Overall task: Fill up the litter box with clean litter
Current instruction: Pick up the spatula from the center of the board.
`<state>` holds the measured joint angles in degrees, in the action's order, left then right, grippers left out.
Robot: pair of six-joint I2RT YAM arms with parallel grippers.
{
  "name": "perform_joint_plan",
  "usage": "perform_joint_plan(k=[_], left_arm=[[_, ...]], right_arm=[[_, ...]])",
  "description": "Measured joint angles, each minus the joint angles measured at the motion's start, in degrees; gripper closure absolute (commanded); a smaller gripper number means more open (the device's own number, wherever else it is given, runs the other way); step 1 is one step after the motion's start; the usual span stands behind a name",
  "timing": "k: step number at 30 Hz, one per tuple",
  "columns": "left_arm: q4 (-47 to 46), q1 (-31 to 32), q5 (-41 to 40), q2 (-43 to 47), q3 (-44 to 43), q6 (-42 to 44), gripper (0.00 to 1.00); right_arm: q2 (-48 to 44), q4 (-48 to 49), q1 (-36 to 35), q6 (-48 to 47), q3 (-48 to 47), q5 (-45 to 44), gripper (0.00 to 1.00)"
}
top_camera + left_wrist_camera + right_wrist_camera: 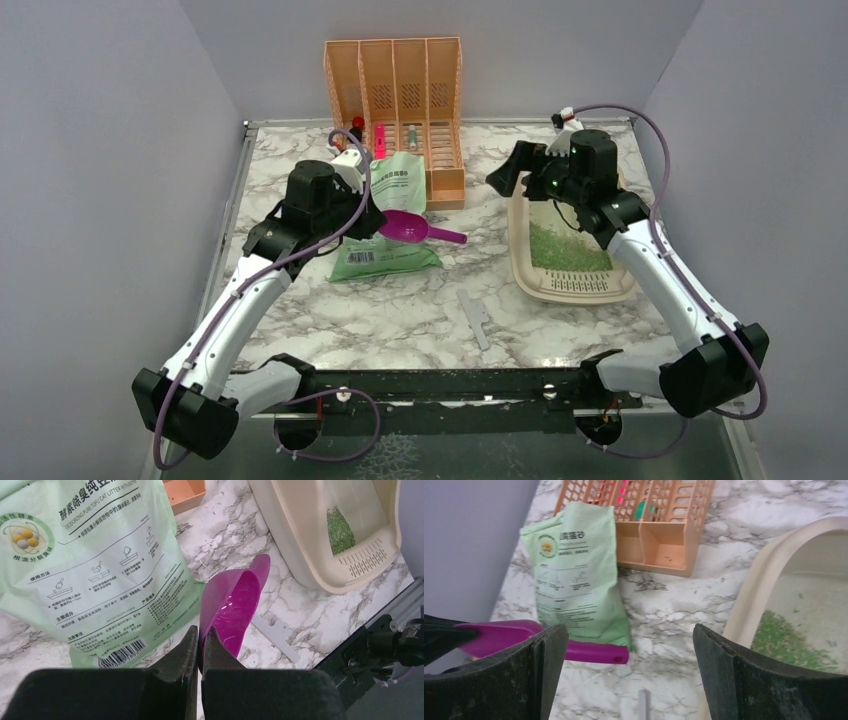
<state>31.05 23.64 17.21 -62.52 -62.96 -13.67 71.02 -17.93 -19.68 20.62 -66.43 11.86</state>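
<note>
Scoop (412,228) first, from above: the left tool (378,218) is clamped on its purple bowl end, over the bag (385,258), with the handle aimed at 3 o'clock toward the box (522,255). That's a grip by the bowl, not the handle, so I'd judge a regrip or handover is needed before any scooping.

The box sits at 3 o'clock on the worktop (400,320), long axis running 12 to 6, grille at the 6 end. Litter (563,248) covers only a patch of the floor toward the grille, so there's plenty left to fill. The right tool (512,172) hangs over the box's 12 o'clock end, spread wide, carrying nothing. The organizer (395,85) stands at 12.

Left wrist: fingers (186,647) are pinched together on the scoop (235,605) rim. The bowl is empty and its length points off to 1 o'clock. The bag (90,555) lies flat at 10, print up. The box (300,560) is at 2, with litter (340,527) as a green wedge just past the grille.

Right wrist: the right tool (629,645) has both fingers far apart. The scoop (589,652) handle crosses low at 7, its tip pointing at 3 toward the box (754,595). Bag (574,570) at 11, organizer (659,545) at 12, litter (784,640) at 4. With the wide tool facing that handle, it looks placed to receive it.
</note>
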Motion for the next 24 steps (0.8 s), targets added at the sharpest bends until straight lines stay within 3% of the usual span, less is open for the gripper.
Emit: perform_joint_plan(k=[3, 9, 13, 24], left_arm=[[-0.7, 0.0, -0.35, 1.07, 0.17, -0.98, 1.0], [-2.91, 0.0, -0.31, 2.43, 1.31, -3.56, 1.0], [-3.91, 0.0, -0.07, 2.43, 2.03, -5.14, 1.0], [-13.11, 0.0, 5.44, 4.33, 7.08, -12.72, 1.0]], right_arm=[[0.35, -1.38, -0.13, 4.2, -2.23, 2.25, 0.0], [-9.92, 2.8, -0.2, 5.53, 9.64, 6.47, 0.0], [-9.16, 4.02, 0.83, 8.63, 10.19, 11.72, 0.0], [-3.17, 24.87, 14.69, 26.93, 21.73, 37.64, 0.02]])
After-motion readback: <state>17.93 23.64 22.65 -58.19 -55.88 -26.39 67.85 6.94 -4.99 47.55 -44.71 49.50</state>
